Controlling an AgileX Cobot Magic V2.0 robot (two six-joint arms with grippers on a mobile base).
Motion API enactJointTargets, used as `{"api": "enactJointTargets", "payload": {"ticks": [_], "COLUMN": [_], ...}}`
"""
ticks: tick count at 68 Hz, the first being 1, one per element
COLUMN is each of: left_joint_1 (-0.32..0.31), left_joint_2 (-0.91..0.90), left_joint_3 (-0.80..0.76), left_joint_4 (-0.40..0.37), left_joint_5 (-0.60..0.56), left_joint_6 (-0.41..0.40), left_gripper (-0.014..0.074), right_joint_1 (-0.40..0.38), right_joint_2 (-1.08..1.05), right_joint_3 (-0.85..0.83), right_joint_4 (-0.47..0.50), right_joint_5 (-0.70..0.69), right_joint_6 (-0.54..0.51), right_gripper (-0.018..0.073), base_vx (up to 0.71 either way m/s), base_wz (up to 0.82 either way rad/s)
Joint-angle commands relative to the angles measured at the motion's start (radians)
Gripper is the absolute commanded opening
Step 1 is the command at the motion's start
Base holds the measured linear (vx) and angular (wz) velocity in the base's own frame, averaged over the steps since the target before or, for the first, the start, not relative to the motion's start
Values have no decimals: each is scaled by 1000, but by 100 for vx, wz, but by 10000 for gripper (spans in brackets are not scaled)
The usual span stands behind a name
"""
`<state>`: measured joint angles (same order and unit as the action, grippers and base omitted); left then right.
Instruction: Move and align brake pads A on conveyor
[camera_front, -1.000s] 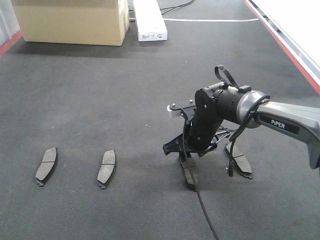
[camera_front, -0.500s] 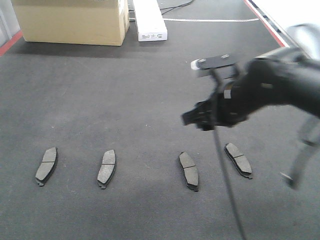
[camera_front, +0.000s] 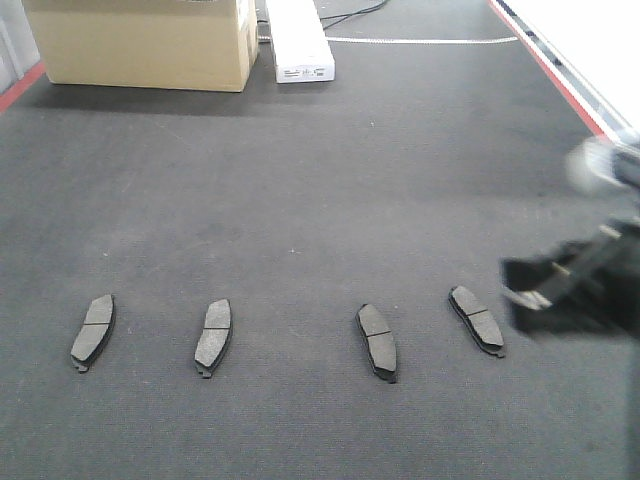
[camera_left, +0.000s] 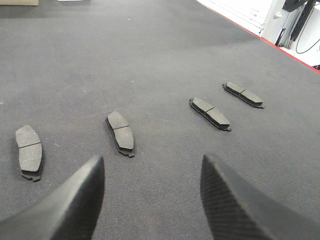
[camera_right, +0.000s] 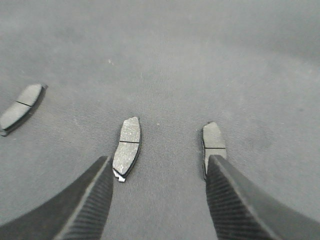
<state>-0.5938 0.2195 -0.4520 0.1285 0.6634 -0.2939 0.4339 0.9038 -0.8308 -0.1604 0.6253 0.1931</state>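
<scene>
- Brake pads A (camera_front: 377, 341): four lie in a rough row across the conveyor (camera_front: 300, 180), well apart, none held.
- Right gripper (camera_right: 159, 200): fingers apart, empty, above two pads.
- Left gripper (camera_left: 150, 195): fingers apart, empty.
- Judgement: placement looks complete; next, withdraw the right arm and leave the pads as they lie.

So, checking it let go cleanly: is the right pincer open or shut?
Open. In the right wrist view the right pincer has its fingers spread wide with brake pads on the conveyor well below them, holding nothing.
</scene>
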Motion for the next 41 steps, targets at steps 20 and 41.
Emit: {"api": "enactJointTargets", "payload": {"ticks": [20, 41], "left_joint_1": [-5, -5], "left_joint_2": [10, 10], "left_joint_3": [-24, -24], "left_joint_4": [0, 0], "left_joint_5": [-62, -98], "left_joint_6": [-3, -3], "left_gripper": [418, 418], "right_joint_1": [-4, -4], "right_joint_2": [-488, -796], "right_joint_3": [235, 373], "right_joint_4": [-24, -24], "right_joint_5": [-75, -122], "right_joint_6": [-9, -42], "right_gripper": [411, 411], "base_vx": [0, 0], "base_wz": [0, 0]}}
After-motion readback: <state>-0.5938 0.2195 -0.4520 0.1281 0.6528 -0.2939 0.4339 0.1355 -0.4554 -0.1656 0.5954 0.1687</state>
